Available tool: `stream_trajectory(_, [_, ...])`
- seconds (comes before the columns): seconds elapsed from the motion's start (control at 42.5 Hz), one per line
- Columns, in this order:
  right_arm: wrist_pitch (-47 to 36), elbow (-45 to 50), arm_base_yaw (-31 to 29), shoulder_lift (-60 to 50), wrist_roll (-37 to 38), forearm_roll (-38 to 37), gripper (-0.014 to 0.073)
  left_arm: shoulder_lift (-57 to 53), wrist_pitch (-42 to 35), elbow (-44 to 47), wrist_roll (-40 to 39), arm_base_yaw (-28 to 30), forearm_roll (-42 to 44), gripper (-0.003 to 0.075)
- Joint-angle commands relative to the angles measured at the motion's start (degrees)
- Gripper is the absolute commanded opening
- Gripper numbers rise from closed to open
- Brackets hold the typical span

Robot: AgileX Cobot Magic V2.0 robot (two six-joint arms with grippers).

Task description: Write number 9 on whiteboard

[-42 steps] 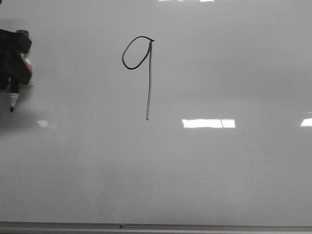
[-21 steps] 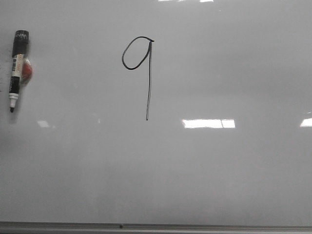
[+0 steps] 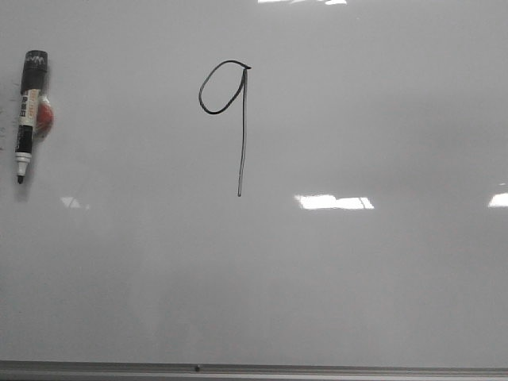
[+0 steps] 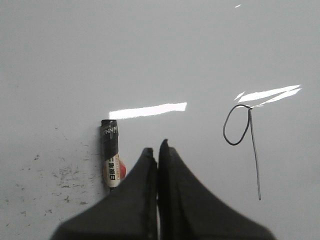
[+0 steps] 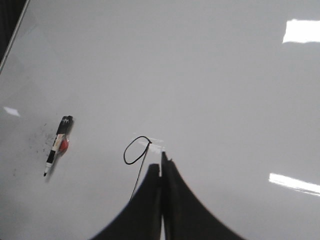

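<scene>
The number 9 point(image 3: 226, 111) is sitting in the upper middle area of the whiteboard point(image 3: 357, 278), drawn as a thin black line: a slanted oval loop is joining the top of a long straight stem that is running down toward the near edge of the board. The figure is showing again in the left wrist view point(image 4: 242, 142) and in the right wrist view point(image 5: 136, 160), where its stem is disappearing behind the dark fingers. The whiteboard is filling the front view, with bright light reflections lying on its glossy surface and a grey metal edge running along the bottom. A marker pen point(image 3: 28, 111) is lying flat on the board well to the left of the figure, black end pointing away from the robot and bare tip pointing toward it, with a small red object touching its right side. Dark specks are marking the board just beside the pen in the left wrist view. The left gripper point(image 4: 157, 150) is held back from the board, jaws pressed together, gripping nothing. The right gripper point(image 5: 161, 167) is held back from the board too, jaws likewise together and empty.
</scene>
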Motion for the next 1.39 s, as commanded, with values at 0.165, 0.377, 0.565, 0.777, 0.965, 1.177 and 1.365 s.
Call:
stream_trajectory(0.165, [-10.29,3.95,-0.39,-9.38,-0.01,1.46,-0.0069,-5.05,-8.67,3.33,0.04,-1.33,-0.46,-0.0019])
stream_trajectory(0.377, [-11.2,3.95,-0.39,-9.7,-0.01,1.46,-0.0069,-5.05,-9.97,3.38,0.04,-1.33,-0.46,-0.0019])
stream_trajectory(0.565, [-11.2,3.95,-0.39,-9.7,-0.01,1.46,-0.0069,-5.05,-9.97,3.38,0.04,-1.33,-0.46,-0.0019])
stream_trajectory(0.777, [-11.2,3.95,-0.39,-9.7,-0.01,1.46,-0.0069,-5.05,-9.97,3.38,0.04,-1.33,-0.46,-0.0019])
stream_trajectory(0.965, [-11.2,3.95,-0.39,-9.7,-0.01,1.46,-0.0069,-5.05,-9.97,3.38,0.04,-1.33,-0.46,-0.0019])
stream_trajectory(1.177, [-11.2,3.95,-0.39,-9.7,-0.01,1.46,-0.0069,-5.05,-9.97,3.38,0.04,-1.33,-0.46,-0.0019])
stream_trajectory(1.365, [-11.2,3.95,-0.39,-9.7,-0.01,1.46,-0.0069,-5.05,-9.97,3.38,0.04,-1.33,-0.46,-0.0019])
